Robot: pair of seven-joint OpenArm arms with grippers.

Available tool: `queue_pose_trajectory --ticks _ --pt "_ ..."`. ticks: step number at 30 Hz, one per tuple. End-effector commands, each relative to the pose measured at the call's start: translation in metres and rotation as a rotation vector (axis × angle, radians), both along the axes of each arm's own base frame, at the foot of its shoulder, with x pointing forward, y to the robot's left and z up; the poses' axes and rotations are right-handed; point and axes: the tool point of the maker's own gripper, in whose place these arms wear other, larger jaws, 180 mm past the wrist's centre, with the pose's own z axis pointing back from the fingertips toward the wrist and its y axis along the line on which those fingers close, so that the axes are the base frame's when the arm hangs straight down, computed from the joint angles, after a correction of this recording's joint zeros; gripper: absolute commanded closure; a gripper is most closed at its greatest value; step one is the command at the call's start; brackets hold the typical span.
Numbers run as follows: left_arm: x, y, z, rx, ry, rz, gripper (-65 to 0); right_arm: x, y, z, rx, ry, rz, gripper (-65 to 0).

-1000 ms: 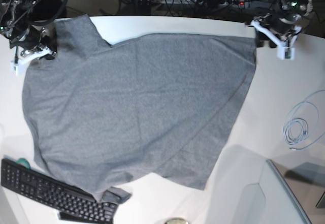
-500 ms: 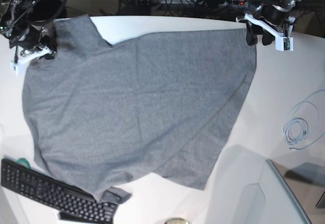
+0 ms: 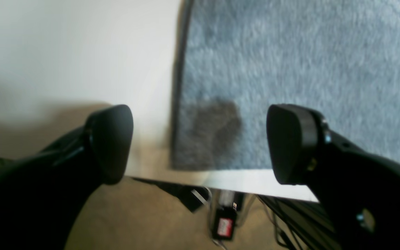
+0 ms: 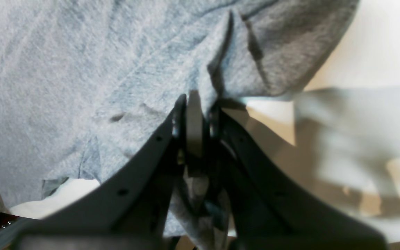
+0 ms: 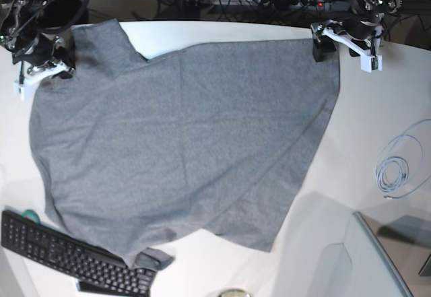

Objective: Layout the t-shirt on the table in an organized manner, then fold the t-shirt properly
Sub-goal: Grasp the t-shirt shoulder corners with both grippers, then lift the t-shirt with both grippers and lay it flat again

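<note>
Left tool (image 3: 200,146) spread wide, lowered to t-shirt (image 5: 182,142) corner since half-second earlier. T-shirt lay spread on bench (image 5: 377,108), hem near keyboard (image 5: 67,253). Right tool (image 4: 194,104) pinching opposite t-shirt corner. Layout probably nearly finished; folding pending.

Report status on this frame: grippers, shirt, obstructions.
Left gripper open, low at the t-shirt corner. Right gripper shut on shirt edge. Shirt spread on table; keyboard touches its hem.
</note>
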Motion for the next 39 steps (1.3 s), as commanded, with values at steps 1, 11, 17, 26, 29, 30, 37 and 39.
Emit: queue_pose_trajectory --ticks 1,11,17,26,29,30,37,39 --pt "0.001 0.003 0.002 0.001 -0.015 0.006 -57.9 0.004 -0.006 0.005 -0.014 -0.014 0.004 -0.2" --pt "-0.007 -0.031 -0.024 -0.078 0.053 -0.057 -33.7 0.004 -0.006 0.005 -0.015 -0.017 0.004 -0.2" --pt "-0.010 -0.040 -0.021 -0.116 0.039 -0.135 0.0 0.004 -0.009 0.011 -0.035 -0.027 0.014 -0.2" --pt "-0.001 0.017 0.052 0.120 -0.025 -0.143 0.0 0.010 -0.007 0.059 -0.139 -0.070 0.136 -0.2" --pt "0.041 -0.001 0.058 0.111 -0.085 -0.198 0.0 0.049 -0.005 0.077 -0.172 -0.130 0.195 -0.2" --pt "0.056 -0.004 0.058 0.124 -0.077 -0.214 0.0 0.063 -0.006 0.080 -0.190 -0.138 0.203 -0.2" --pt "0.201 -0.051 0.088 0.170 -0.190 -0.315 0.0 0.186 -0.026 0.120 -0.279 -0.212 0.219 0.0" --pt "0.253 -0.061 0.115 0.208 -0.246 -0.349 0.0 0.230 -0.032 0.153 -0.307 -0.280 0.233 0.0"
